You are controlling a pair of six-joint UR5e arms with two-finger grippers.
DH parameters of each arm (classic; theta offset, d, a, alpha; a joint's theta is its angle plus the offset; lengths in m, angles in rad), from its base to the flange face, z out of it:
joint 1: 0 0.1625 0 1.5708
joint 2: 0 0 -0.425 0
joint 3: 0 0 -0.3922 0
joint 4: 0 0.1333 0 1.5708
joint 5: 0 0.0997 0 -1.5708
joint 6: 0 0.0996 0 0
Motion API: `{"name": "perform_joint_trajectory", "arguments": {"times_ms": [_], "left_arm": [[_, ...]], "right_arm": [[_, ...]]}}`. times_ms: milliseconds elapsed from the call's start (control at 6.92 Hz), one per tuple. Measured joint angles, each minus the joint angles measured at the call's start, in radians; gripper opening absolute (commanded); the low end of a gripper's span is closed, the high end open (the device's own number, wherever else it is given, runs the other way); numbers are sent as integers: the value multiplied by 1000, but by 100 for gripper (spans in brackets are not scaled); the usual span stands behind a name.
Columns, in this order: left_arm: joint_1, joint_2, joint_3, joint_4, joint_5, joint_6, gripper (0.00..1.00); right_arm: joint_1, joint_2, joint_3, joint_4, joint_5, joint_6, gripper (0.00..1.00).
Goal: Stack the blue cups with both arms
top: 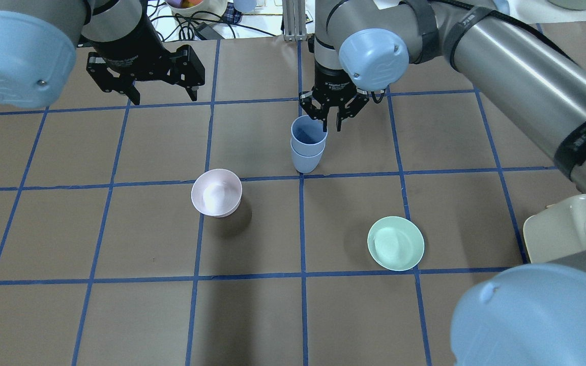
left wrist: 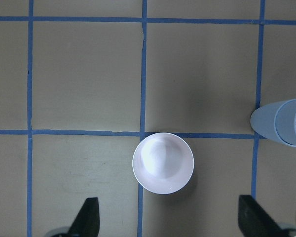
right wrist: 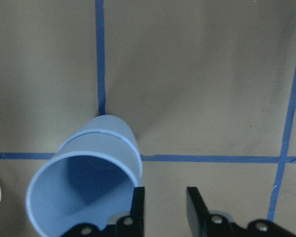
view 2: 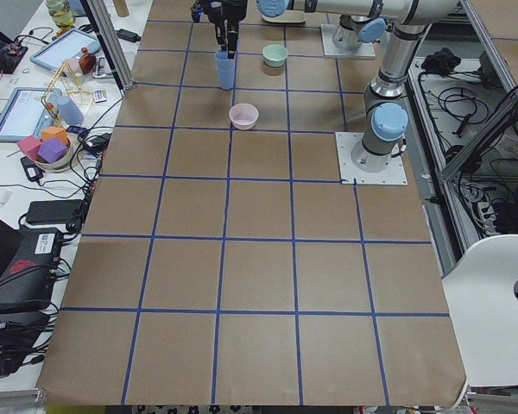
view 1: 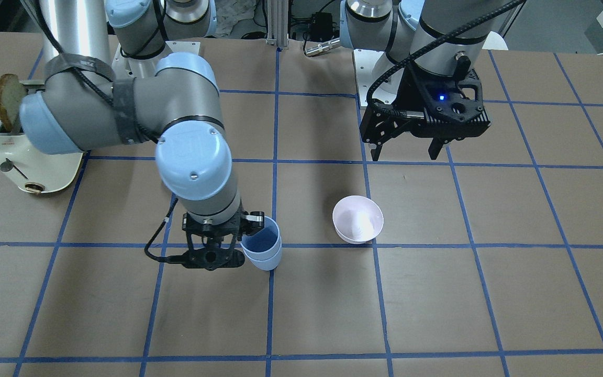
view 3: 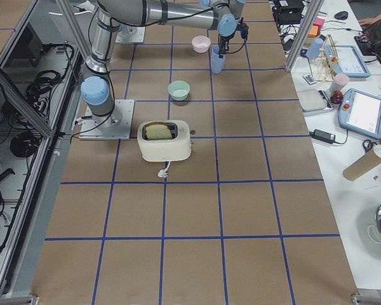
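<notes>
Standing one inside the other on the worktop (top: 120, 315), the two blue cups (top: 307, 147) are forming a single upright stack just beside a crossing of the blue tape lines; the upper cup (top: 308, 133) is sitting in the lower cup (top: 305, 163), its top part showing above the lower rim. Two arms are reaching over the worktop. The right claw (top: 331, 124) is hovering at the stack's rim with its fingers (right wrist: 138, 205) a little apart and bare worktop showing between them, so it is grasping nothing (whether the nearer finger is touching the rim, I cannot tell); the left claw (top: 162, 97) is hanging well apart from the stack, spread wide and empty. One pale pink bowl (top: 216, 192) is lying near the stack on the robot's left; one mint-green bowl (top: 396, 243) is lying on the robot's right, apart from the cups; one cream toaster (view 1: 29, 162) is standing near the right arm's base, with one slice of bread (view 1: 8, 99) sticking up from it.
</notes>
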Motion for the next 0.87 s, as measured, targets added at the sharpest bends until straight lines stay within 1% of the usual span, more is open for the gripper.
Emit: {"name": "perform_joint_trajectory", "arguments": {"times_ms": [145, 434, 723, 867], "left_arm": [[0, 0, 0, 0, 0, 0, 100], [-1, 0, 0, 0, 0, 0, 100], [-1, 0, 0, 0, 0, 0, 100], [-1, 0, 0, 0, 0, 0, 100]], "right_arm": [[-60, -25, -5, 8, -8, -57, 100], [-150, -108, 4, 50, -33, -149, 100], [-172, -206, 11, 148, -53, -167, 100], [-175, -245, 11, 156, -58, -168, 100]]}}
